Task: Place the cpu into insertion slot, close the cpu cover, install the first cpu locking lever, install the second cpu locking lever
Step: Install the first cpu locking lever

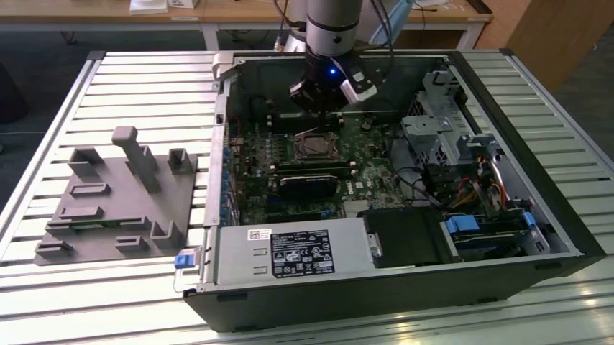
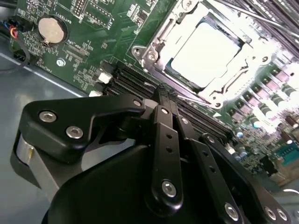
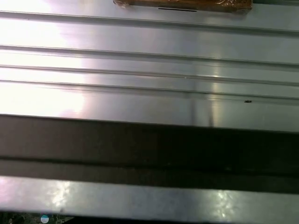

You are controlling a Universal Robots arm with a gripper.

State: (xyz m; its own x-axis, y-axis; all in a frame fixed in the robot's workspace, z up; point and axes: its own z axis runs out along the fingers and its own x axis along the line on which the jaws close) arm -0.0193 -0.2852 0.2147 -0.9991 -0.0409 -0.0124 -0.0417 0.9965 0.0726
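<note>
In the exterior view, your gripper [image 1: 324, 108] hangs inside the open computer case [image 1: 537, 215], just above the green motherboard [image 1: 369, 183] and beside the insertion slot [image 1: 314, 146], on the slot's far side. It stands close but not on the slot, with its fingertips pressing on a locking lever. The grey fixture [image 1: 115, 198] sits well apart on the slatted table [image 1: 96, 287], at the exterior view's left.

In the second wrist view, the jaws are drawn together with nothing between them, so the hand carries no part. The cpu [image 2: 205, 53] lies in the slot with its pale face up. The cpu cover [image 2: 156, 44] frames it and seems to be down, though you cannot tell from here whether either of the 2 levers is latched. The memory slots [image 2: 131, 81] run beneath the fingertips, beside the socket.

In the first wrist view, you look past the case's dark wall [image 3: 149, 149] onto the table's ribs.
</note>
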